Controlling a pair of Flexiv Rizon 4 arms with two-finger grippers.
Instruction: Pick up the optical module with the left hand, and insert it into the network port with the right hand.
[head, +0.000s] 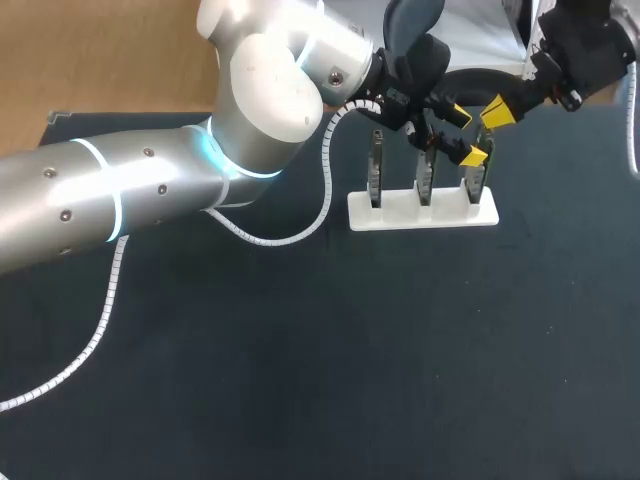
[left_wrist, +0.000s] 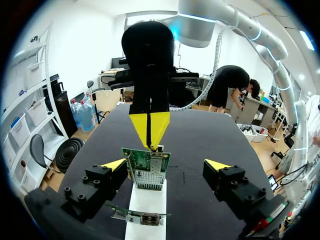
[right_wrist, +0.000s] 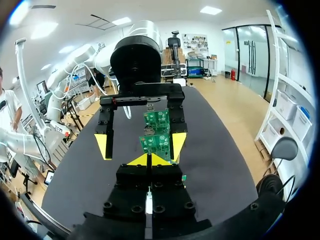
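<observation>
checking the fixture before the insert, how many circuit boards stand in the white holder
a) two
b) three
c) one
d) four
b, the head view shows three boards standing upright side by side in the slots of the white holder.

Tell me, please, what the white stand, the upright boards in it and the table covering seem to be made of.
White stand: probably plastic, judging by its even white, matte, blocky look.
Circuit boards: green laminate carrying small metal parts, slightly glossy.
Table covering: dark and matte with no glare, perhaps fabric or a rubber mat; I cannot tell which.
</observation>
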